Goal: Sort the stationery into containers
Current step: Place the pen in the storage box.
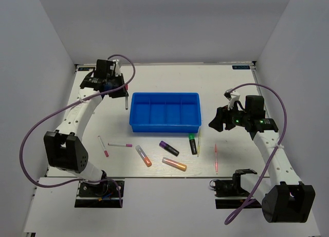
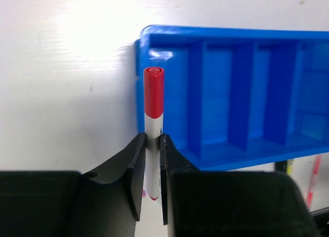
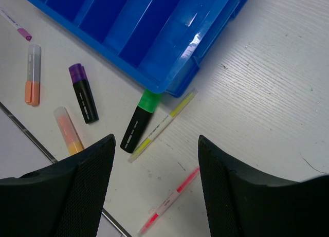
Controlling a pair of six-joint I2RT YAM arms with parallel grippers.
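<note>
Blue tray (image 1: pixel 164 128) (all four compartments bare), left gripper (image 2: pixel 151 139) pinching red-capped pen (image 2: pixel 153 93), right gripper (image 3: pixel 155 144) spread wide

The left arm (image 1: pixel 79 113) and right arm (image 1: pixel 272 155) have white links and black joint housings. You will find a purple cable (image 1: pixel 23 147) looped along each arm. The fingers (image 3: pixel 85 183) are matt black, and the right pair shows a fine mesh texture. Green lights (image 1: pixel 260 122) glow on the right wrist.
</note>
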